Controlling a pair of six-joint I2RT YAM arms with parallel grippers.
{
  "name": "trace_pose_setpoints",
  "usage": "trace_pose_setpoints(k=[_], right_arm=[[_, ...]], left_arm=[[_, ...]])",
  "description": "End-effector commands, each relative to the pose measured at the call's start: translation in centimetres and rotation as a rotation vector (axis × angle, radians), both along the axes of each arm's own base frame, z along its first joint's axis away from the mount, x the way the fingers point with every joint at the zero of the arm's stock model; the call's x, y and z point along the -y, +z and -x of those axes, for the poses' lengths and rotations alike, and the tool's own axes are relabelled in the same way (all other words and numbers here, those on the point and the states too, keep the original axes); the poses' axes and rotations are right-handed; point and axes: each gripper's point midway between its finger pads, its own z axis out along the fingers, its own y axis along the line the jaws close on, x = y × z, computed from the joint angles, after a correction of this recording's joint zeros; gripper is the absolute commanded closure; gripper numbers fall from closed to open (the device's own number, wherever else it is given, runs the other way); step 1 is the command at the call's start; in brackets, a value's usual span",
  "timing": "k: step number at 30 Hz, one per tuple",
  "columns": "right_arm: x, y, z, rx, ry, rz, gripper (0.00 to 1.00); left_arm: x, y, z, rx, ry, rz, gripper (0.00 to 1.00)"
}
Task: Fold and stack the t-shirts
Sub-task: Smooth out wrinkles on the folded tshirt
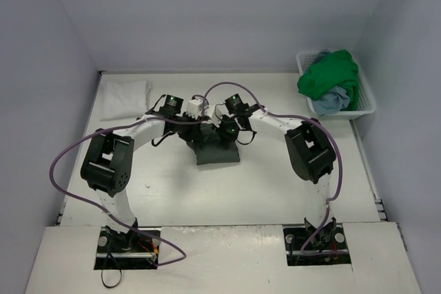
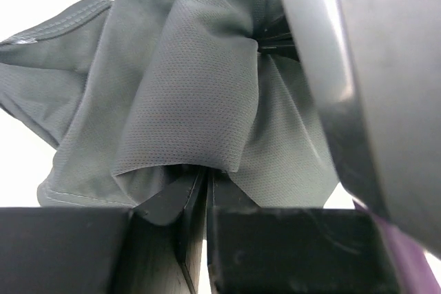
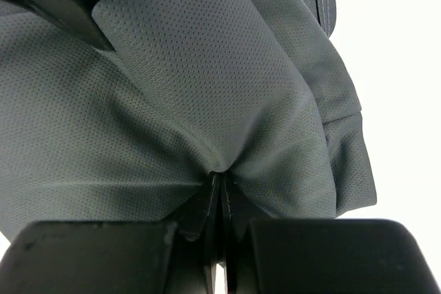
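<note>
The dark olive-grey t-shirt [image 1: 219, 149] lies bunched in the middle of the table, with its far edge lifted. My left gripper [image 1: 199, 126] and right gripper [image 1: 224, 129] meet close together at that edge. The left wrist view shows the left gripper [image 2: 207, 175] shut on a fold of the grey cloth [image 2: 186, 94]. The right wrist view shows the right gripper [image 3: 219, 174] shut on a pinch of the same shirt [image 3: 172, 94]. A folded white t-shirt [image 1: 125, 96] rests at the far left. The green t-shirt [image 1: 329, 75] and the light blue t-shirt [image 1: 332, 100] sit in the basket.
The white slatted basket [image 1: 364, 105] stands at the far right, against the wall. Walls close in the table on the left, back and right. The right arm's pale grey body [image 2: 372, 80] fills the right side of the left wrist view.
</note>
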Motion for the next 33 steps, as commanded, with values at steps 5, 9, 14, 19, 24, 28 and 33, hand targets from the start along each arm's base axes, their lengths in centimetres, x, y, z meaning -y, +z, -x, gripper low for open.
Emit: trace_pose_setpoints(k=[5,9,14,19,24,28,33], right_arm=[[6.7,-3.7,0.6,-0.139,-0.235,0.188,0.88],[6.6,-2.1,-0.3,-0.116,-0.265,0.155,0.61],[6.6,2.3,-2.2,-0.051,-0.324,0.070,0.54],[7.5,6.3,-3.5,0.009,-0.383,0.006,0.61],[8.4,8.3,-3.4,0.017,-0.415,-0.031,0.96],[8.4,8.2,-2.3,-0.005,-0.395,-0.033,1.00],[10.2,8.3,-3.0,-0.013,-0.451,-0.051,1.00]], left_arm=[[1.1,6.3,-2.9,0.246,-0.055,0.006,1.00],[0.7,8.0,-3.1,0.297,-0.043,0.000,1.00],[0.0,11.2,-3.5,0.372,-0.032,-0.015,1.00],[-0.2,13.8,-3.2,0.420,-0.024,-0.001,1.00],[-0.7,15.8,-2.7,0.443,-0.015,0.000,1.00],[-0.3,16.2,-1.4,0.412,-0.033,0.042,1.00],[0.4,14.7,-0.2,0.373,-0.068,0.079,1.00]])
